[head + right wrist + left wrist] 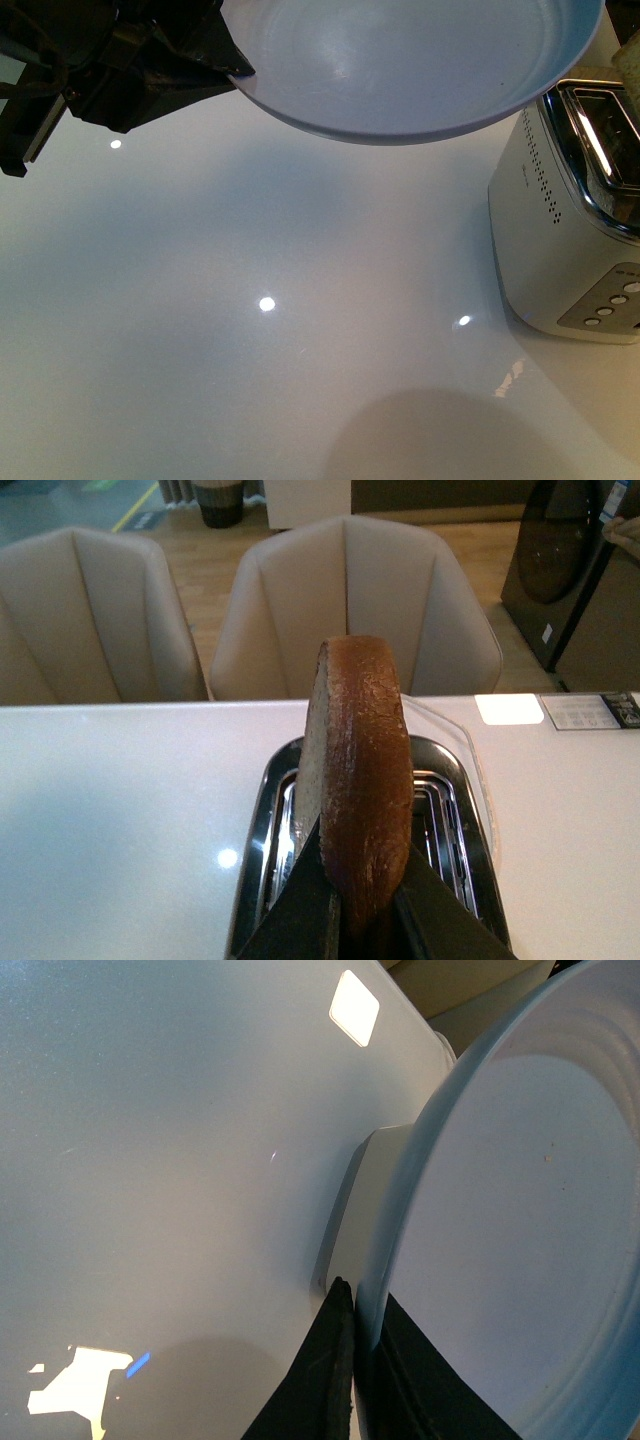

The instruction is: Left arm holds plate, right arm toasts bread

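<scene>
Here the left arm (110, 70) comes in from ten o'clock in the front view. The left gripper (238, 68) is pinched tight on the rim of the one plate (400, 60). The plate is held up in the air at twelve o'clock, above the white table (250, 330). One toaster (560, 230) stands at three o'clock. The right gripper (365, 905) squeezes the one slice of bread (360, 770) upright over the toaster's slots. Two chairs (350, 600) stand behind.
</scene>
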`<action>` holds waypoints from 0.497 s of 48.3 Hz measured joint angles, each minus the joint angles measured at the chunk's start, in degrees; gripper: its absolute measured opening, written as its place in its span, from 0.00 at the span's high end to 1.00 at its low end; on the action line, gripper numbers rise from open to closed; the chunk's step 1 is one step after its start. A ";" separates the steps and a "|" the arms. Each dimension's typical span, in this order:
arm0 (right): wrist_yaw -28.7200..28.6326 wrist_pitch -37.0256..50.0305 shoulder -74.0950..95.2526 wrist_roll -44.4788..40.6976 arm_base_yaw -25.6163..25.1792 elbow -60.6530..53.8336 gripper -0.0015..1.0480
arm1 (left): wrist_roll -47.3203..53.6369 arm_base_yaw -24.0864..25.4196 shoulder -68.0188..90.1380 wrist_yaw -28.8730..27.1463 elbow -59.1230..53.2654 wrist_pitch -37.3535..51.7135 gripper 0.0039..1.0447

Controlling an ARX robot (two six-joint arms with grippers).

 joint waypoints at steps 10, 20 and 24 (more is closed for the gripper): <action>0.76 2.38 3.85 -0.46 0.00 -0.04 0.97 | 0.00 0.00 0.00 0.00 0.00 0.00 0.97; 0.90 4.39 7.02 -0.50 0.11 -0.02 0.97 | 0.00 0.00 0.00 0.00 0.00 0.00 0.97; 1.09 5.27 8.70 -0.50 0.26 -0.02 0.97 | 0.00 0.00 0.00 0.00 0.00 0.00 0.97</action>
